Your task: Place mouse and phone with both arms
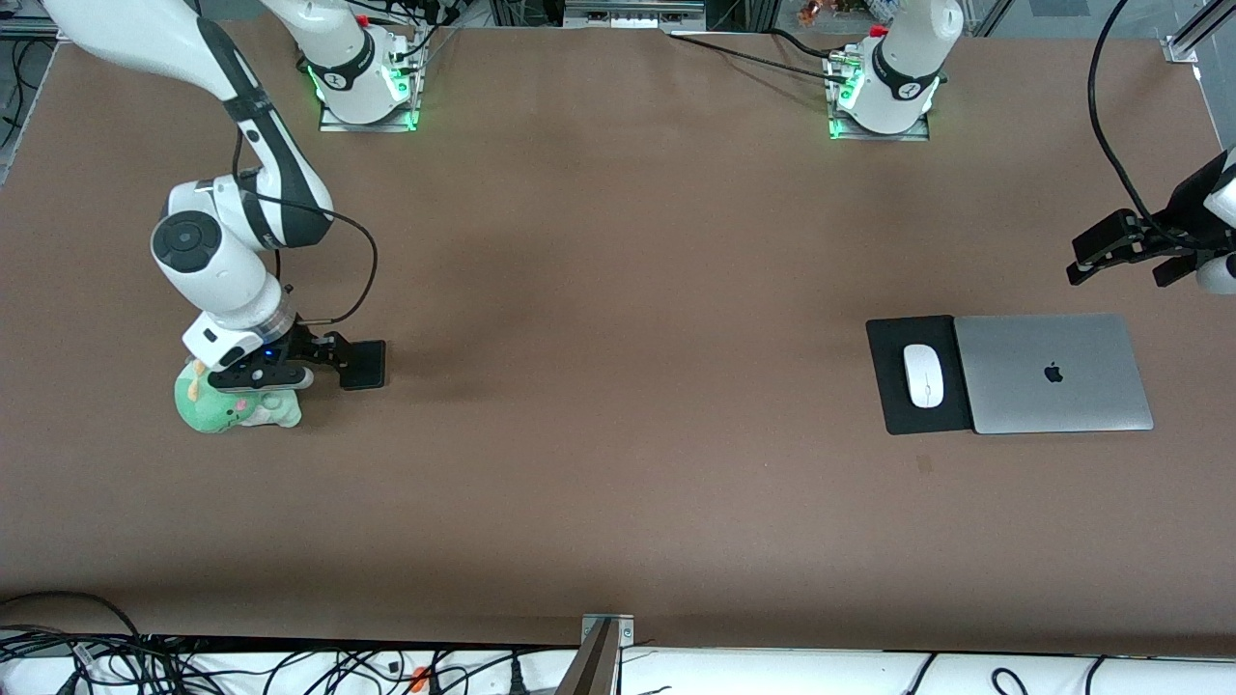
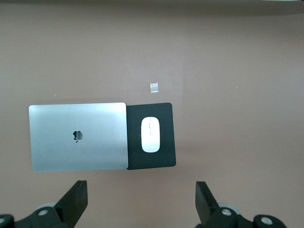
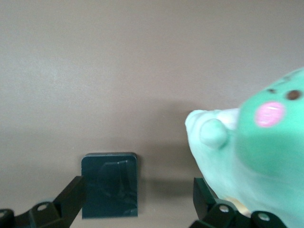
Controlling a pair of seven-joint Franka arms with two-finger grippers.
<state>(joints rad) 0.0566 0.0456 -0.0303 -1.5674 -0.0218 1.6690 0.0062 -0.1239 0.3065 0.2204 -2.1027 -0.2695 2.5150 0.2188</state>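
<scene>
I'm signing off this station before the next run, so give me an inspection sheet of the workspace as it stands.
Surface: brown table, one small pale mark near the mat.
Job's things: mouse on the black mat; phone flat on the table at the right arm's end.
Clutter: closed silver laptop overlapping the mat; green plush toy beside the phone.
Grippers: right gripper open, low at the phone; left gripper open, in the air near the laptop.
Cables: black cables on both arms and along the table edges.
Surroundings: metal frame parts at the table's edges.
</scene>
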